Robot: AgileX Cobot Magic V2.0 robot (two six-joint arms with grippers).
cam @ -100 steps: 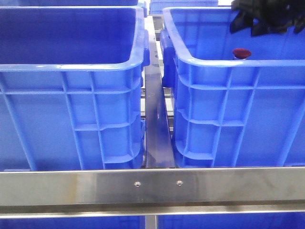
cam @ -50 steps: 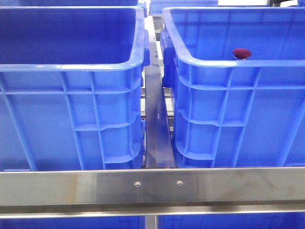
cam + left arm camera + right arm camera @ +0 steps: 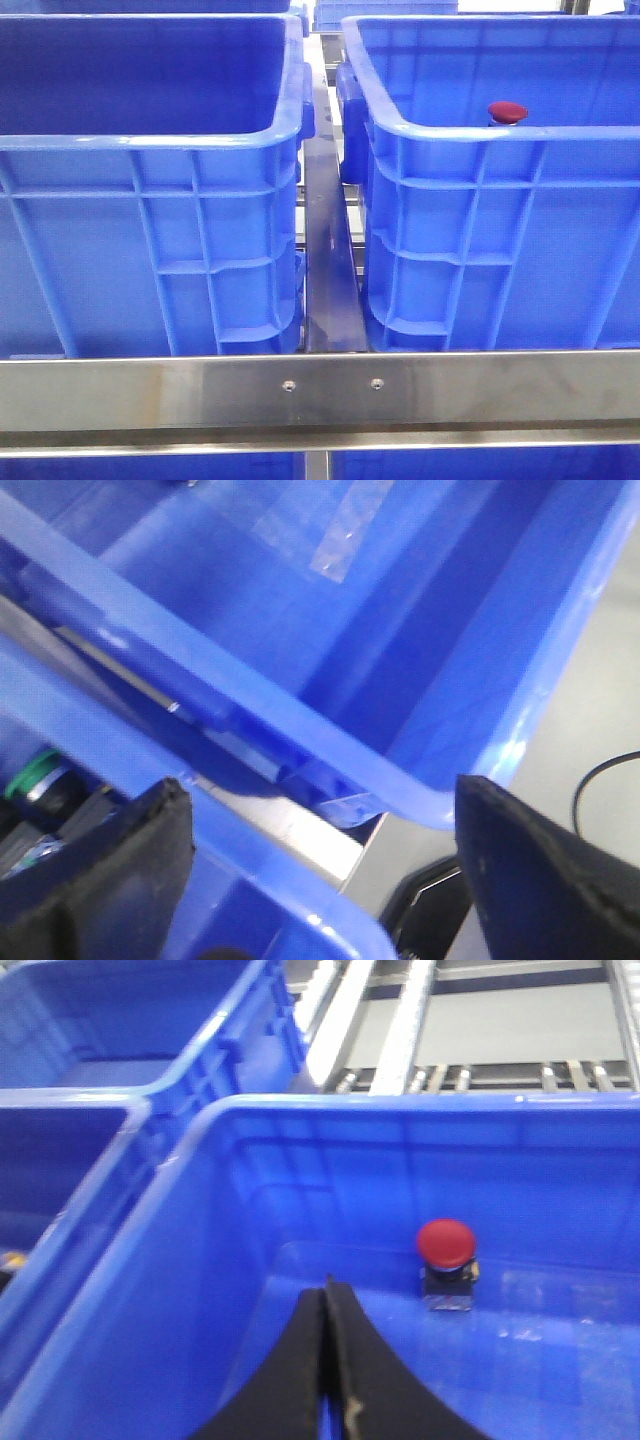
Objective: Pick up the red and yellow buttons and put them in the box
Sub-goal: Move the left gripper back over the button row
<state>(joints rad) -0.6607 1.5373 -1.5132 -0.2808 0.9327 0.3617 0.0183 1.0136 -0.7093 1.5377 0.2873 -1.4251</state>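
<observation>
The red button stands upright inside the right blue crate, its dark red cap just above the near rim. In the right wrist view the button sits on the crate floor. My right gripper is shut and empty, hovering above this crate, apart from the button. My left gripper is open and empty above the rims of two blue crates. The yellow button is not clearly in view. Neither gripper shows in the front view.
A second large blue crate stands on the left, a steel rail between the two. A steel crossbar runs along the front. More blue crates and metal rails lie beyond. A black cable lies on the grey floor.
A second ago my right gripper showed as a black shape at the front view's upper right, above the right crate. It has since moved up out of that view. The red button has not moved.
</observation>
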